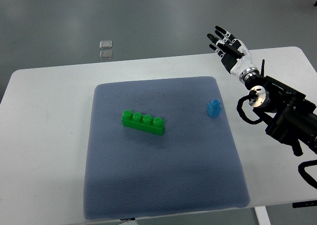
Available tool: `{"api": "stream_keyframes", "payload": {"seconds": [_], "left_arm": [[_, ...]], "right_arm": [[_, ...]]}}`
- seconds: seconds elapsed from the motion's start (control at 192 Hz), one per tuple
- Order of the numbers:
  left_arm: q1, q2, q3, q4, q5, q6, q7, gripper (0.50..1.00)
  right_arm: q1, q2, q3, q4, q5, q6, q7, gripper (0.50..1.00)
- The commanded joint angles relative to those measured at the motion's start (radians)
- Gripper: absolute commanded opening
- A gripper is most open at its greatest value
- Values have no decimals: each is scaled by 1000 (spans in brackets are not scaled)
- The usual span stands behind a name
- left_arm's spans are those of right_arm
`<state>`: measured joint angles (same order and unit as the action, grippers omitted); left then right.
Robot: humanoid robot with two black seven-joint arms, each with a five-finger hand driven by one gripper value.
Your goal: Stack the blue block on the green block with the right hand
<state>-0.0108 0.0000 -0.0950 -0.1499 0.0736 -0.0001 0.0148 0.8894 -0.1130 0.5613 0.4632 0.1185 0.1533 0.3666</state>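
Observation:
A long green block (143, 123) with several studs lies near the middle of the grey-blue mat (163, 185). A small blue block (214, 108) stands on the mat to its right, a hand's width away. My right hand (225, 44) is raised beyond the mat's far right corner, over the table's back edge, fingers spread and holding nothing. It sits well above and right of the blue block. The right arm (282, 111) comes in from the right edge.
The mat covers the centre of a white table (44, 136). Two small clear square pieces (105, 49) lie on the floor beyond the table's far edge.

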Motion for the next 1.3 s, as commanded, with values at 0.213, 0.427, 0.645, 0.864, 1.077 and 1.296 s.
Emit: {"api": "stream_keyframes", "payload": {"seconds": [0.213,0.427,0.645,0.864,1.077,1.296], "left_arm": [[0,0,0,4,0,0,-1,1000],[9,0,0,3,0,0,1,1000],[9,0,0,4,0,0,-1,1000],[9,0,0,4,0,0,-1,1000],[9,0,0,4,0,0,1,1000],[9,0,0,4,0,0,1,1000]], "right_arm": [[3,0,0,0,4,0,0,913],[3,-2,0,0,4,0,0,913],[3,-4,-1,0,4,0,0,913],[5,-5,-1,0,9,-3,0,913],[5,-8,6,0,1,-3,0,913],[28,-46,-9,40,-171,8,60,913]]}}
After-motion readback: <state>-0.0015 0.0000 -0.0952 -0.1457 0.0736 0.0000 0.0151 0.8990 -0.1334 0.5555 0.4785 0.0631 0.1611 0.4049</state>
